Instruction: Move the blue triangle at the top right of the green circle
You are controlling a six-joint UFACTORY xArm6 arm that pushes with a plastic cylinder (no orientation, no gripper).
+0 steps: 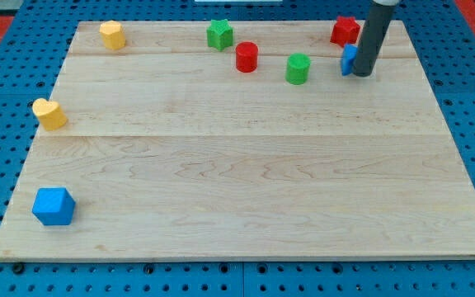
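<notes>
The blue triangle (348,59) lies near the view's top right, mostly hidden behind my rod. My tip (363,74) rests against its right side. The green circle (298,68) stands to the left of the triangle, about a block's width away and slightly lower in the view.
A red block (345,30) sits just above the blue triangle. A red cylinder (246,57) and a green star-like block (219,35) lie left of the green circle. Yellow blocks sit at the top left (112,35) and left edge (49,114). A blue block (54,206) is at bottom left.
</notes>
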